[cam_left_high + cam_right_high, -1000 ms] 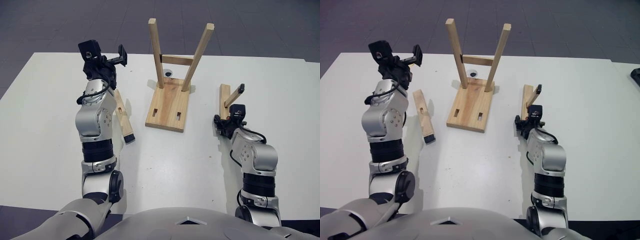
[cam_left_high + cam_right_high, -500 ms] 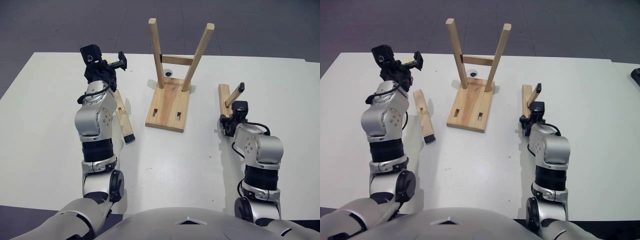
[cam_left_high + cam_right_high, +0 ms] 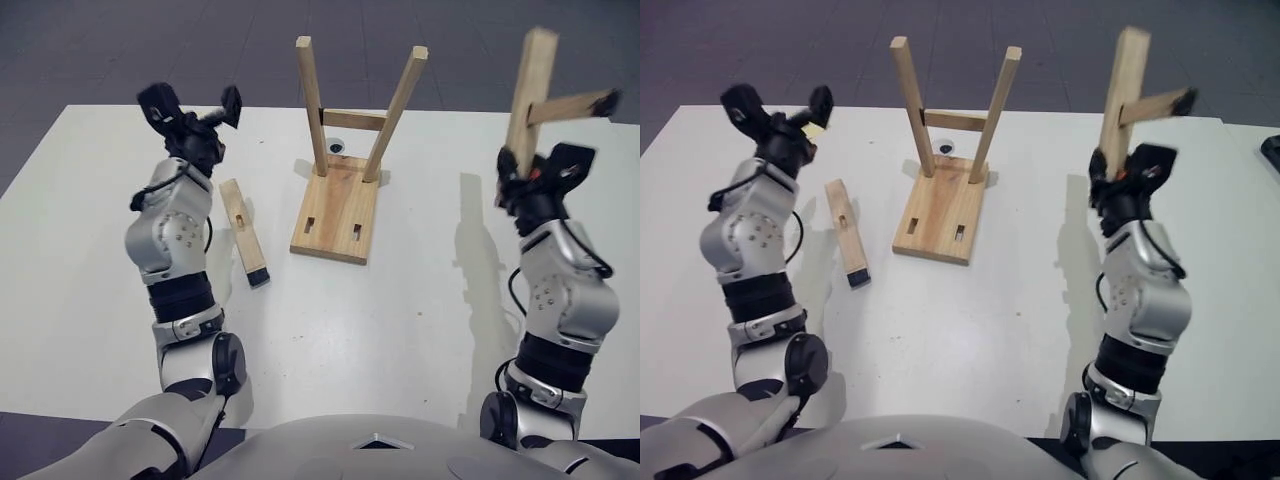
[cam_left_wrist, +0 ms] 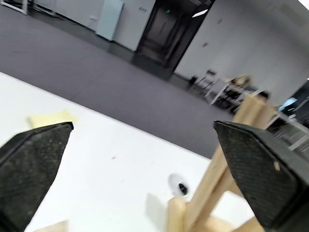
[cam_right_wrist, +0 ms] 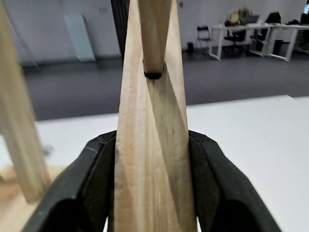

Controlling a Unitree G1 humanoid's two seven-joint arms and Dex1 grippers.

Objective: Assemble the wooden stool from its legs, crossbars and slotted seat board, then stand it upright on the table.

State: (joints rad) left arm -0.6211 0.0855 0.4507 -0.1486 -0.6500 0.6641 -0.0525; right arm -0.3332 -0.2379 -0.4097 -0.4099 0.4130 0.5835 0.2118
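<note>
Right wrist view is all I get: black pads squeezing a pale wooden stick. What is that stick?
Observer: A stool leg with a crossbar plugged in; the right gripper holds it upright above the table.
Operator: Where's the rest?
Observer: The seat board lies on the table, two legs standing in it.
Operator: Any spare parts?
Observer: One loose leg lies near the open left gripper.

No word, number or label can be read anywhere. Beyond the left claw [image 4: 142, 128], the small green lit sign [image 4: 166, 10] over the dark doorway [image 4: 166, 36] is too blurred to make out. The yellow note [image 4: 50, 118] on the counter [image 4: 96, 159] shows no legible writing.
</note>
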